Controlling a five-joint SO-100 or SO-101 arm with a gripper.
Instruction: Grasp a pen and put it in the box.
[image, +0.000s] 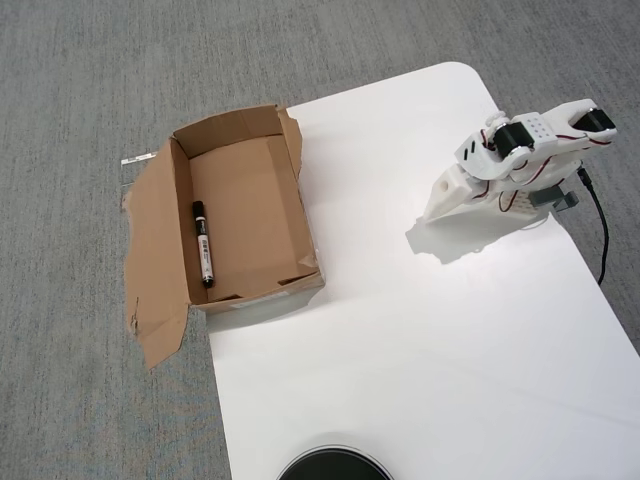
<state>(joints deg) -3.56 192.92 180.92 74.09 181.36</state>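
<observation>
Pen (203, 244) lengthwise in box (285, 165), black cap toward top, fingers' (440, 205) state unclear

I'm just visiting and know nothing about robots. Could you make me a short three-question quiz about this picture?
1. True or false: the pen lies inside the box.
2. Which box wall is the pen nearest in the overhead view? A) left B) right C) top
3. Fill in: the robot arm stands on the white ____.

Key: 1 true; 2 A; 3 table. The arm is folded up at the table's right side, far from the box, and nothing shows in its end effector.
</observation>
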